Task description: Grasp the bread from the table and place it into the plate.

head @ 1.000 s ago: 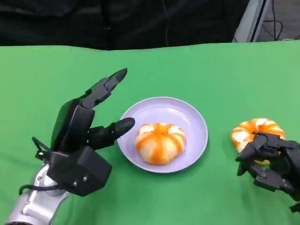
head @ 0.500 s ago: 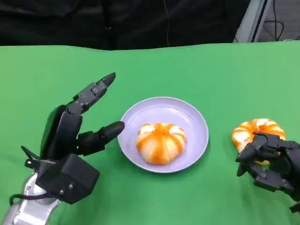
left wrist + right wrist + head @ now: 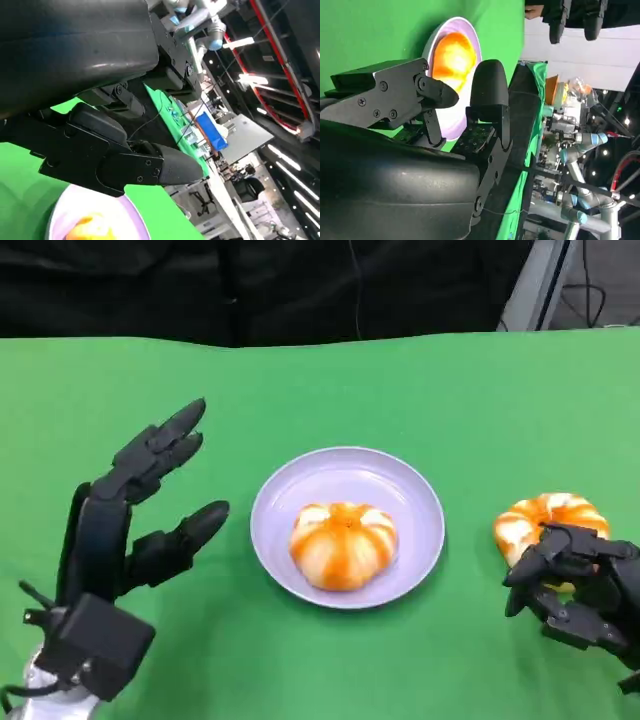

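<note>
A striped orange-and-white bread [image 3: 343,543] lies in the lilac plate [image 3: 350,475] at the table's middle. My left hand [image 3: 125,530] hovers left of the plate, just outside its rim, fingers spread and holding nothing. A second bread [image 3: 548,520] lies on the green cloth to the right of the plate. My right hand [image 3: 580,585] sits at its near side, with loosely curled fingers reaching its edge and no grip on it. The right wrist view shows the plate [image 3: 451,22] and its bread [image 3: 451,55] beyond the parted fingers [image 3: 490,95]. The left wrist view shows the plate [image 3: 131,222] below my fingers [image 3: 150,167].
The green cloth [image 3: 420,390] covers the whole table. A dark backdrop runs along its far edge. Bare cloth lies behind the plate and between the plate and the second bread.
My left hand has drawn back to the left and toward the near edge, away from the plate. The bread in the plate, the second bread and my right hand have stayed put.
</note>
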`<state>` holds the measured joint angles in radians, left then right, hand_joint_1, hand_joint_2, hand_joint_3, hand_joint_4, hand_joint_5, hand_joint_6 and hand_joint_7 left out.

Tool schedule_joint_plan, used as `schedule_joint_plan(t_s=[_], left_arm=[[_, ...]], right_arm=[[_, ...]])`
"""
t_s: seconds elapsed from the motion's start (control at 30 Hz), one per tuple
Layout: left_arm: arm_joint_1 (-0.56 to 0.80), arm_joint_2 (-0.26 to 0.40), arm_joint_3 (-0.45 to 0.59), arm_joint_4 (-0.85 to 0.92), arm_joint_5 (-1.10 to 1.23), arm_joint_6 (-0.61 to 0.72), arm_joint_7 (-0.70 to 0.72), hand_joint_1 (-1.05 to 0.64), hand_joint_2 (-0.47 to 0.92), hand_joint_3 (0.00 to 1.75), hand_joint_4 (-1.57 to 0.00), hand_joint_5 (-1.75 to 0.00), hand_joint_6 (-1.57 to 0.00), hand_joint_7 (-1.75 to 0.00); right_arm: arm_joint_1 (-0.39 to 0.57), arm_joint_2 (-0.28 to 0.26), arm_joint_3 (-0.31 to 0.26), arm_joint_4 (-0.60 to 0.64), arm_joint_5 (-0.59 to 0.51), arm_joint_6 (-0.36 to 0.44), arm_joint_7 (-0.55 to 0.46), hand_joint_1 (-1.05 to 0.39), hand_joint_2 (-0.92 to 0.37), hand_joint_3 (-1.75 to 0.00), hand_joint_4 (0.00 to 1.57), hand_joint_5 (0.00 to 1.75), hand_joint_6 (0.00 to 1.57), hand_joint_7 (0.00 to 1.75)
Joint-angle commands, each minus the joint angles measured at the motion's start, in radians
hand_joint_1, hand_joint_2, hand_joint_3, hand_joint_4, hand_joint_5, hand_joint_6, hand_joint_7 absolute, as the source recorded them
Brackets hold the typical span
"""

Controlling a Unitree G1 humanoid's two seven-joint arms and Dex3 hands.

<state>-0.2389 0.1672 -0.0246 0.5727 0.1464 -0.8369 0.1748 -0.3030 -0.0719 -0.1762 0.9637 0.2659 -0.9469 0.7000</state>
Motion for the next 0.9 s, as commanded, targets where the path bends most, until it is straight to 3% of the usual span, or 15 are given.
schedule_joint_plan(t_s=[0.03,0.9], left_arm=[[0.029,0.002,0.029,0.001,-0.015,-0.032,-0.01,-0.72,0.92,0.35,-0.7,-0.03,-0.54,-0.01],[0.06,-0.041,0.09,0.13,-0.101,-0.155,-0.087,-0.65,0.92,0.29,-0.75,-0.02,-0.57,-0.01]], right_arm=[[-0.006,-0.015,-0.01,-0.002,0.016,0.008,0.005,0.08,-0.85,-0.65,0.81,1.47,0.86,1.05],[-0.002,-0.021,-0.015,-0.007,0.025,0.016,0.014,0.07,-0.86,-0.63,0.81,1.47,0.85,1.05]])
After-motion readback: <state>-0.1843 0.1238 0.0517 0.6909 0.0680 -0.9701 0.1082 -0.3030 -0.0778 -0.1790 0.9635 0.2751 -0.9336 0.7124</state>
